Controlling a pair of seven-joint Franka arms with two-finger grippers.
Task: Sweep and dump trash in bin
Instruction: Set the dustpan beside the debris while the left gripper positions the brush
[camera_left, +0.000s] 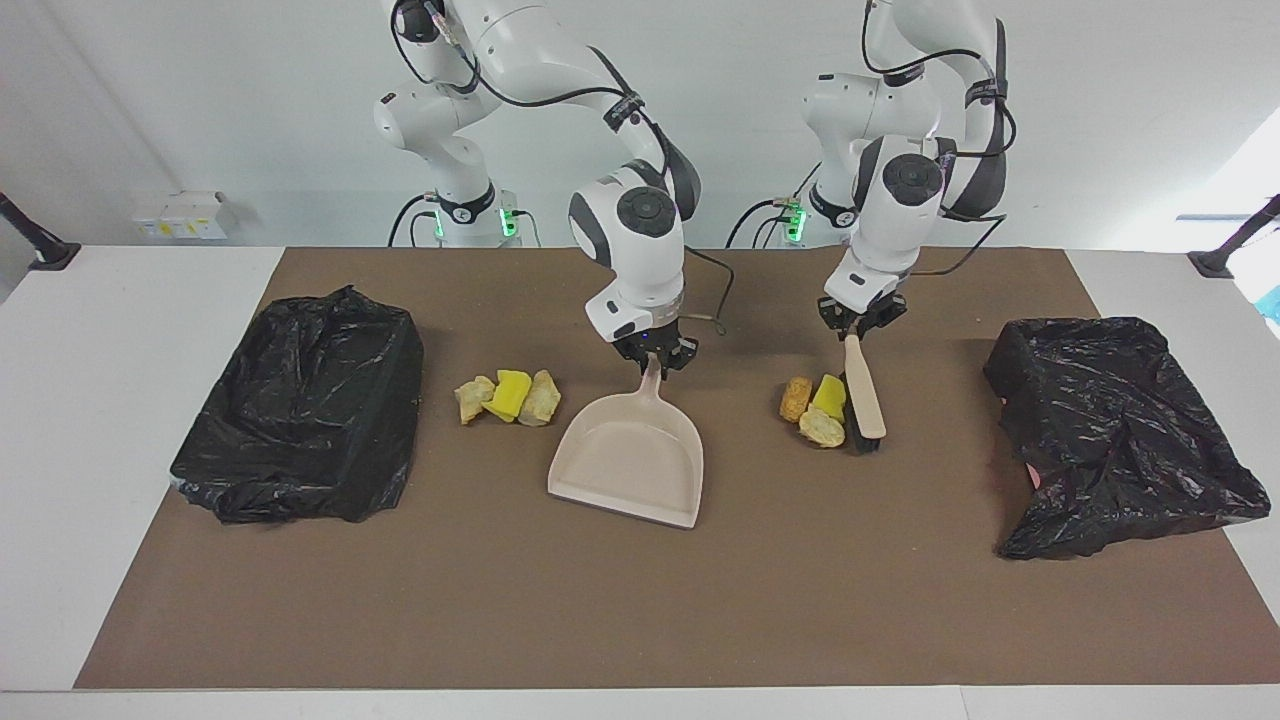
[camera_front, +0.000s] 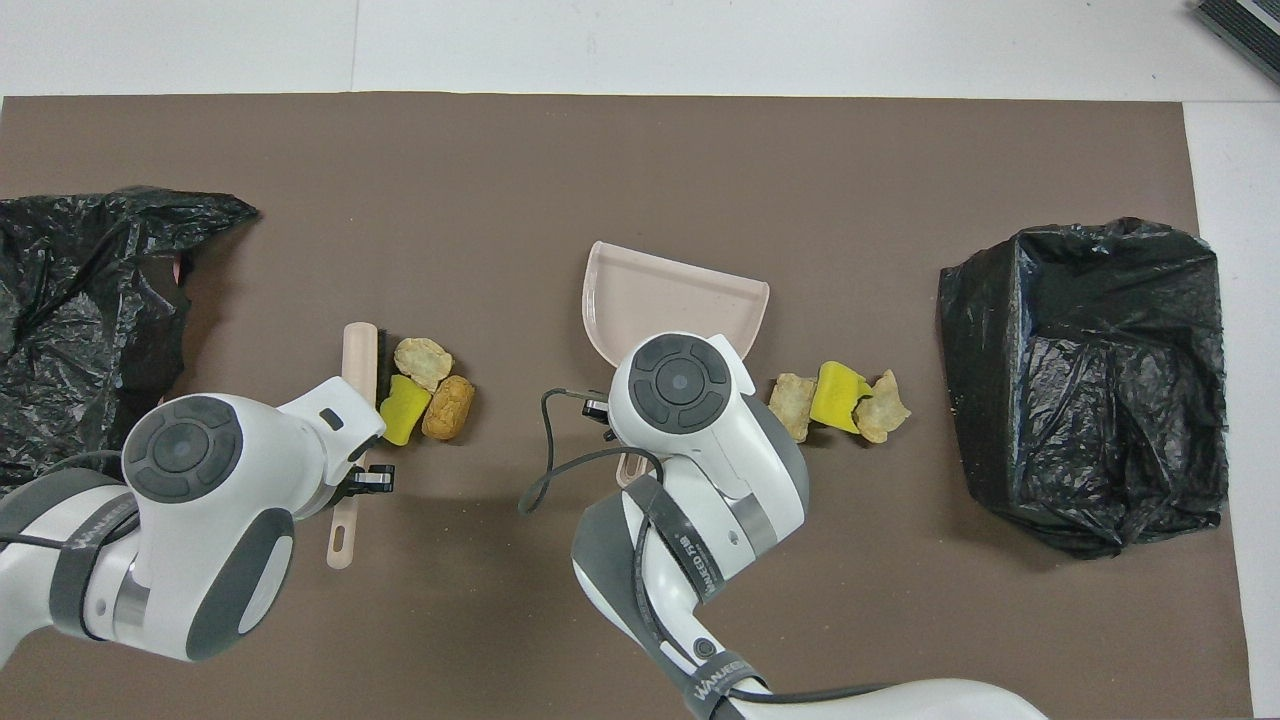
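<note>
My right gripper is shut on the handle of the pale pink dustpan, which lies flat mid-table with its mouth facing away from the robots. My left gripper is shut on the handle of a beige brush with black bristles. The bristles press against three pieces of trash, yellow, tan and orange-brown, bunched together between brush and dustpan. Three more pieces of trash lie beside the dustpan toward the right arm's end. From overhead the brush and the dustpan are partly covered by the wrists.
A boxy bin lined with a black bag stands at the right arm's end of the brown mat. A loose crumpled black bag lies at the left arm's end. The mat covers the white table.
</note>
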